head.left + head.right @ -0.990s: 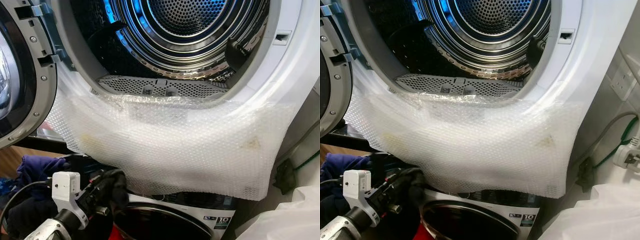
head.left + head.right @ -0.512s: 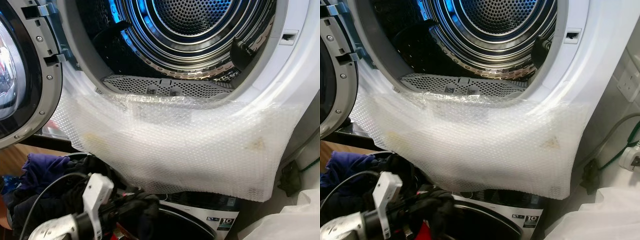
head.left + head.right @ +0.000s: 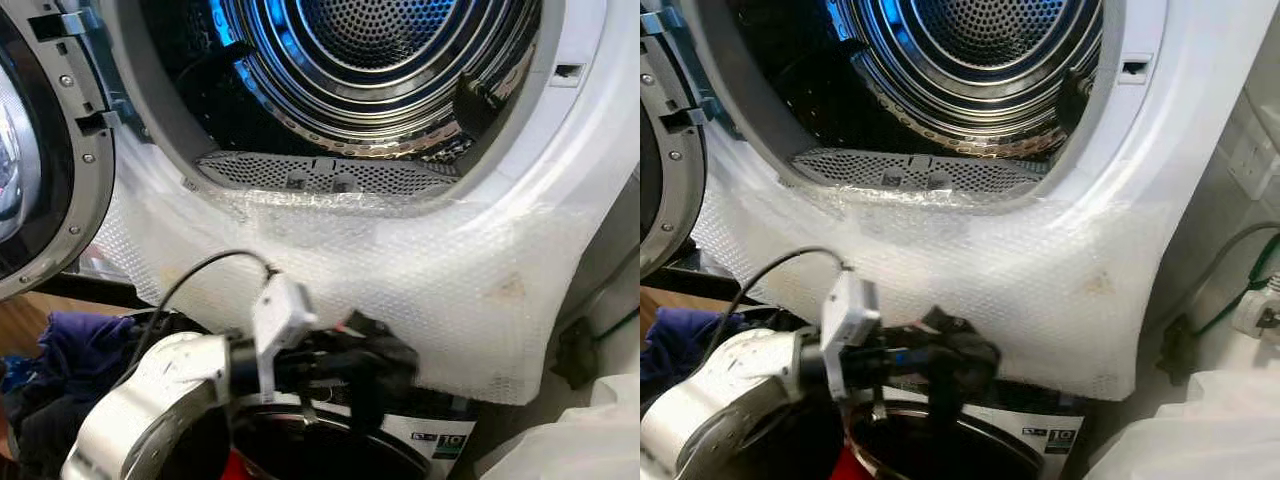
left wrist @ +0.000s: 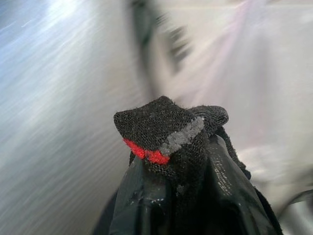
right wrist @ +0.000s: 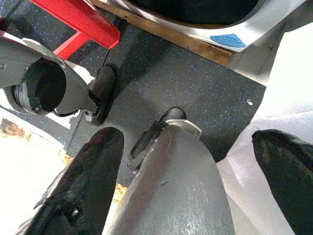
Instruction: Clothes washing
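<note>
In front of you is the big white dryer [image 3: 590, 150] with its round mouth wide open, and you can see the shiny metal drum [image 3: 370, 60] with little holes deep inside. The round door [image 3: 40, 150] is swung open on the left side. A sheet of bubble wrap [image 3: 450, 290] hangs over the lower front of the machine, just under the mouth. Below it sits a second machine [image 3: 940, 445] with a dark round window. Down on the left lies a pile of dark and purple clothes [image 3: 75, 345]. Your silver left arm [image 3: 160, 400] reaches up from below, in front of the bubble wrap and below the mouth. Your left claw [image 3: 375, 350] is pinched tight on a black sock [image 4: 168, 129], which has a grey and red stripe near its tip. The sock is up in the air, held between the black fingers [image 4: 230, 186], and not yet in the drum. Your right claw [image 5: 188, 171] hangs low over the dark speckled floor [image 5: 205, 83], and its two fingers are spread wide apart with nothing between them.
</note>
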Available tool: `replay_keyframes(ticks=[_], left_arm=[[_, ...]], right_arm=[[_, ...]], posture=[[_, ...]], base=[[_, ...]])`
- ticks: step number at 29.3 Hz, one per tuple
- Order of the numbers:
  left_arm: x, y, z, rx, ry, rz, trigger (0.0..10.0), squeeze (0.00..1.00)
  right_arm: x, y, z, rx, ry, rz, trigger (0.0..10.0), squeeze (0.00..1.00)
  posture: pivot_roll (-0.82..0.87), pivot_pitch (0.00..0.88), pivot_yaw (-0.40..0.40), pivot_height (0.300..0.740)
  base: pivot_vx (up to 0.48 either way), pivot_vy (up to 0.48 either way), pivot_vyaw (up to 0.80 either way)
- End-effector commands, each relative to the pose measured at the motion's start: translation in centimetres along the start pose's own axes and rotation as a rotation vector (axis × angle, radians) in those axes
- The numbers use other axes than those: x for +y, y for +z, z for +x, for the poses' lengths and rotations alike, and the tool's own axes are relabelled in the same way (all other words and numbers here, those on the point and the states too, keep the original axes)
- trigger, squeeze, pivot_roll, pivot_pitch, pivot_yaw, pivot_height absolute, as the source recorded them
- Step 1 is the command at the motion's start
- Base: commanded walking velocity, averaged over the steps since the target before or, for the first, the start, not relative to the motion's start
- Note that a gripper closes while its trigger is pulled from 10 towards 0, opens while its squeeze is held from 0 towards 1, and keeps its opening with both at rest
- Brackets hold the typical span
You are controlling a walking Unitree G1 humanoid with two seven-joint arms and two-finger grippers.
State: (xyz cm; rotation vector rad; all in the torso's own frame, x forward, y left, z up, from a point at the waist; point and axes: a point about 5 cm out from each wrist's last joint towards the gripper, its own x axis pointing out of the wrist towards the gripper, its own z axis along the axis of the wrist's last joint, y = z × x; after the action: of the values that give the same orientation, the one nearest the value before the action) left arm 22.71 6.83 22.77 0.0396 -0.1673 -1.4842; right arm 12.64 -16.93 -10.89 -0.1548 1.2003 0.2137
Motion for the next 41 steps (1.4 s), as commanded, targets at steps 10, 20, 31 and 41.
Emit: replay_keyframes(ticks=[10,20,31,41], left_arm=[[8.2,10.9,0.8,-0.299,0.154,0.365,0.0,0.0],[12.6,16.8,-0.3,-0.459,0.421,0.604,0.0,0.0],[17.2,15.1,-0.5,-0.328,0.67,0.671,10.0,0.0],[19.3,14.2,-0.7,-0.232,0.761,0.517,10.0,0.0]], right_arm=[[0.2,0.3,0.1,-0.013,-0.002,0.017,10.0,0.0],[0.3,0.2,0.1,-0.01,-0.005,0.03,10.0,0.0],[0.3,0.0,0.0,-0.007,-0.008,0.032,10.0,0.0],[0.2,-1.3,-0.1,0.01,-0.024,0.046,10.0,0.0]], posture=[[0.2,0.0,0.026,0.74],[0.18,0.0,0.032,0.74],[0.17,0.0,0.031,0.74],[0.1,0.0,0.049,0.74]], base=[[0.0,0.0,0.0],[0.0,0.0,0.0],[0.0,0.0,0.0],[0.0,0.0,0.0]])
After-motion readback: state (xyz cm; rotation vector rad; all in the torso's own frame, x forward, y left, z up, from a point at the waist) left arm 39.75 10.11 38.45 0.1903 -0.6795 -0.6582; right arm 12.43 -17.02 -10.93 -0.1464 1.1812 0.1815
